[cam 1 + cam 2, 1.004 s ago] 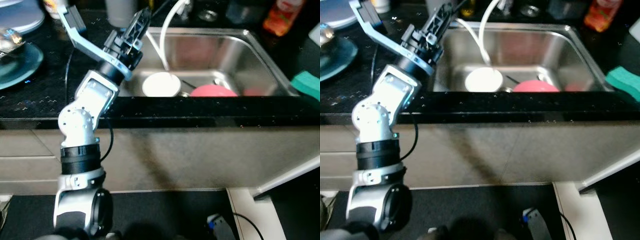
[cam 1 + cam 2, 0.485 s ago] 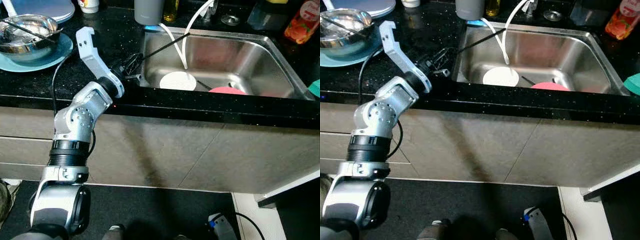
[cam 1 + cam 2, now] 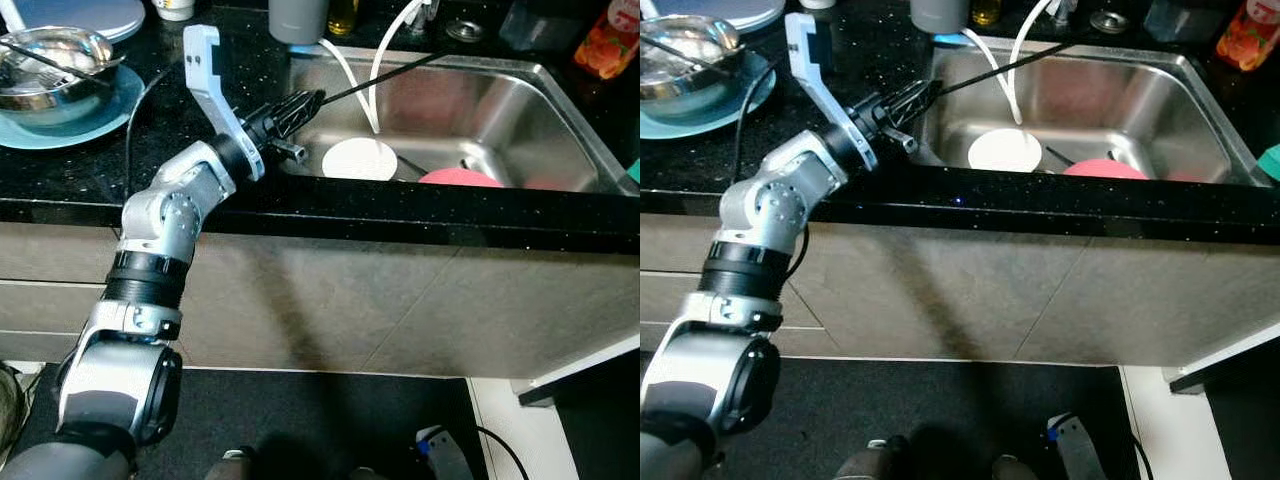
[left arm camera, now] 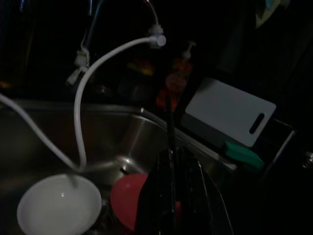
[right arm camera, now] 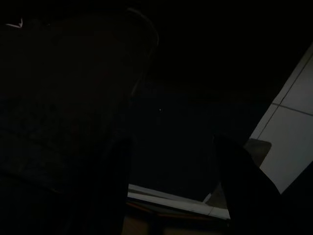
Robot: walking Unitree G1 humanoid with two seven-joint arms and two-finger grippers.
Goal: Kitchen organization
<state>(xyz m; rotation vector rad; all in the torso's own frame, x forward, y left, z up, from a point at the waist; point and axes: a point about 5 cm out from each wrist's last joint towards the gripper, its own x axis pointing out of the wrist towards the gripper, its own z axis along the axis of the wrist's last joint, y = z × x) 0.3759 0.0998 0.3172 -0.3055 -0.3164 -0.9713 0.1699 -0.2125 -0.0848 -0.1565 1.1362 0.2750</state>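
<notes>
Upper centre, the left gripper (image 3: 300, 104) clamps a thin black rod (image 3: 385, 76) that could snag the white hose (image 3: 345, 72) over the sink (image 3: 520, 120).

The sink (image 3: 560, 95) is set in the countertop (image 3: 90, 170), with a bowl (image 3: 359, 159) and dish (image 3: 458, 179) inside it, a plate (image 3: 75, 115) carrying a metal bowl (image 3: 50, 55) to its left, and a bottle (image 3: 607, 45) behind its right corner.
</notes>
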